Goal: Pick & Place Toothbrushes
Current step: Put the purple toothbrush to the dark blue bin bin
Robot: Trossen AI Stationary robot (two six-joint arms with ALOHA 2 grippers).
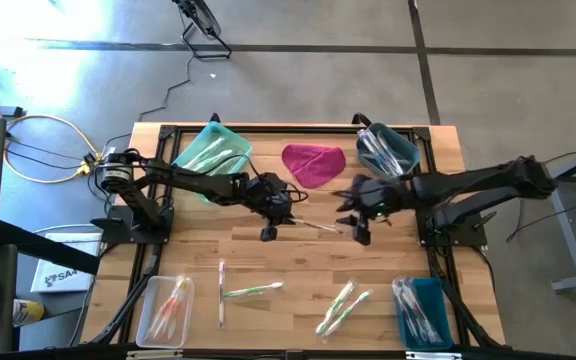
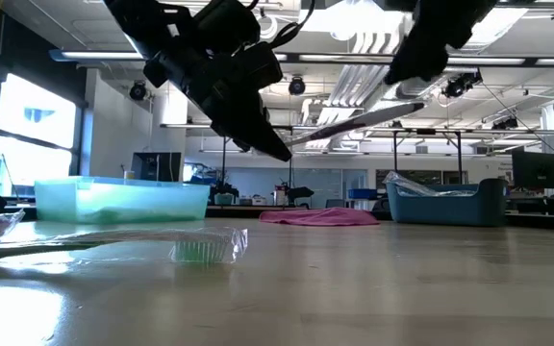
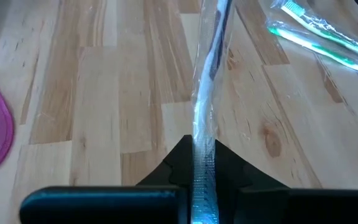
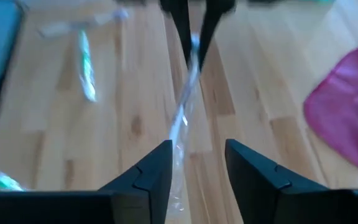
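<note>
Both arms meet over the middle of the worktop [image 1: 298, 270], just in front of the pink cloth [image 1: 314, 163]. The left gripper [image 1: 268, 231] is clamped on one end of a wrapped toothbrush [image 1: 317, 227], which shows in the left wrist view as a clear shiny strip running out from between the closed fingers [image 3: 229, 168]. In the low view this toothbrush hangs in the air, well above the wood, tilted up toward the right arm.

The right gripper [image 1: 360, 234] stands at the toothbrush's other end with its fingers [image 4: 148, 171] apart; the wrapper's tail lies just below them, and whether it touches a finger cannot be told.

The other toothbrushes are spread about. Some lie loose on the near half of the worktop: a white and a green one [image 1: 250, 291] left of centre, a green pair [image 1: 342, 306] right of centre. Others fill four bins at the corners: a green bin [image 1: 211, 155] and a blue bin [image 1: 386, 150] at the back, a clear tray [image 1: 164, 311] and a teal bin [image 1: 424, 312] at the front.
</note>
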